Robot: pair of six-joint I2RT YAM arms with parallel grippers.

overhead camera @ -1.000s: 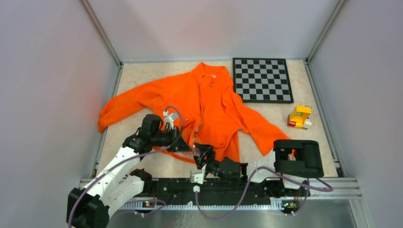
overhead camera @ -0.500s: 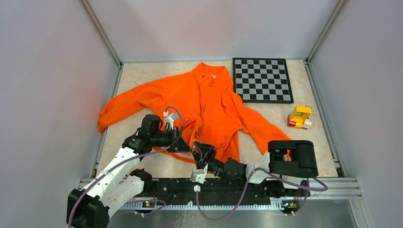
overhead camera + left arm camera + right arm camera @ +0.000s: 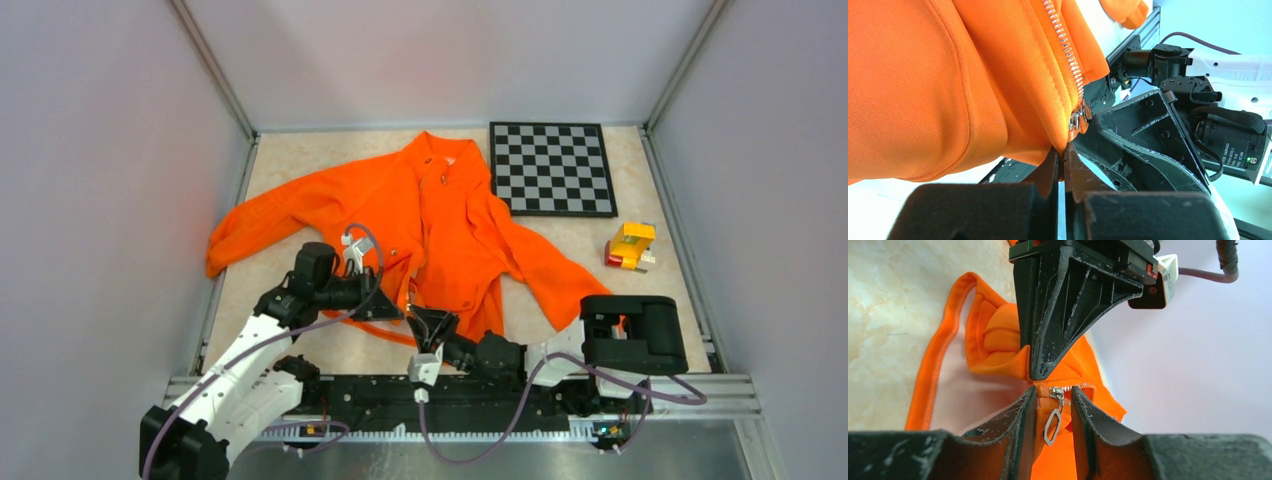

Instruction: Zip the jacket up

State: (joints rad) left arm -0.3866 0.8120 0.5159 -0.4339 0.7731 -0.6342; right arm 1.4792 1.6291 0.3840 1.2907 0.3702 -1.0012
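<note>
- While the left gripper (image 3: pixel 1062 157) is clenched on the hem of the jacket (image 3: pixel 440 220) right under the zipper, the step in hand looks to be catching the pull (image 3: pixel 1052 422).
- The right gripper (image 3: pixel 1053 392) has a finger on each side of the pull. A sliver of gap shows on both sides, so nothing is pinched yet.
- The jacket lies spread on the table (image 3: pixel 300 150), collar toward the far wall, sleeves thrown out to both sides, hem nearest the arm bases.
- The slider (image 3: pixel 1056 390) sits at the very bottom of the teeth (image 3: pixel 1065 45). Whether both rows are properly seated in it, I cannot tell.
- Next move, as I judge it:
  - Pinch the pull squarely.
  - Draw it along the teeth toward the collar.
  - Keep the hem held taut with the left as an anchor.
- What could get in the way:
  - The two grippers are crowded, with the left's tip just beside the slider, so a crooked squeeze may nip cloth or knock its neighbour.
  - The front panel is rumpled along the zipper, and slack could bunch ahead of the slider.
  - The left arm lies close alongside the zipper's lower stretch.
- Other things:
  - The chessboard (image 3: pixel 552 168) lies at the far right, just beside the collar end.
  - A small yellow toy (image 3: pixel 630 246) sits well clear of the zipper.
</note>
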